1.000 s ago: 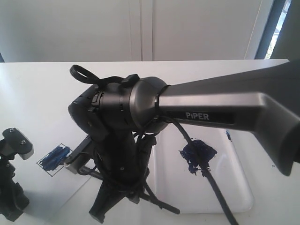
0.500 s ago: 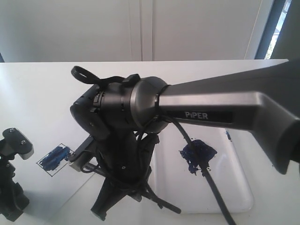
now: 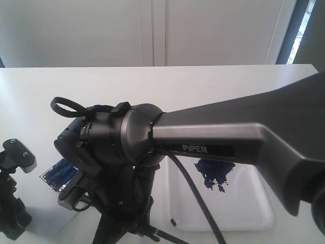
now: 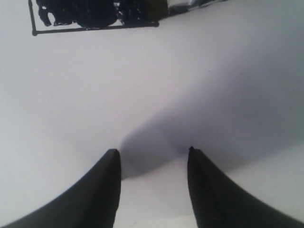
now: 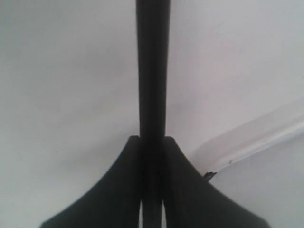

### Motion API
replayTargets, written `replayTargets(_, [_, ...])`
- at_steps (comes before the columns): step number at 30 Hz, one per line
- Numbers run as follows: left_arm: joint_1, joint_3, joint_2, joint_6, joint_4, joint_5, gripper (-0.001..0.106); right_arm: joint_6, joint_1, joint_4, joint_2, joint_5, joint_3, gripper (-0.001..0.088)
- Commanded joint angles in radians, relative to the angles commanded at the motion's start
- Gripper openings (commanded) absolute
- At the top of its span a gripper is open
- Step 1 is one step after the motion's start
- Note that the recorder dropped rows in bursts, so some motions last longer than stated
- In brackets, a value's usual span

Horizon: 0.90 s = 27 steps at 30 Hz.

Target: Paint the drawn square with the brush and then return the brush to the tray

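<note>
In the right wrist view my right gripper (image 5: 152, 138) is shut on the brush (image 5: 152, 71), whose black handle runs straight out of the frame; its bristles are out of view. In the exterior view the right arm's wrist (image 3: 101, 145) hangs over the drawn square (image 3: 57, 173), which is streaked dark blue and partly covered. The tray (image 3: 254, 213) lies to the right with a blue paint blot (image 3: 216, 172); its rim (image 5: 256, 135) also shows beside the right gripper. My left gripper (image 4: 152, 152) stands open above bare white surface, with the drawn square (image 4: 95, 21) beyond it.
The left arm (image 3: 12, 198) stands at the left edge of the white table. The right arm's grey link (image 3: 238, 137) and its cable (image 3: 198, 203) cross over the tray. A wall and a window frame (image 3: 289, 30) lie behind.
The right arm's wrist has swung left and lower, now covering part of the drawn square. The left arm has not moved.
</note>
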Motion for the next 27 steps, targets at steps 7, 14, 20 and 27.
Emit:
replayTargets(7, [0.0, 0.0, 0.0, 0.0, 0.0, 0.0, 0.05, 0.006, 0.0, -0.077, 0.0, 0.0, -0.002, 0.0])
replayTargets(14, [0.0, 0.0, 0.0, 0.0, 0.0, 0.002, 0.05, 0.031, -0.033, -0.109, 0.0, 0.0, -0.003, 0.0])
replayTargets(20, [0.0, 0.0, 0.0, 0.0, 0.0, 0.005, 0.05, 0.052, -0.07, -0.129, 0.0, 0.0, -0.003, 0.0])
replayTargets(27, [0.0, 0.0, 0.0, 0.0, 0.0, 0.005, 0.05, 0.052, -0.088, -0.137, 0.0, 0.0, -0.025, 0.0])
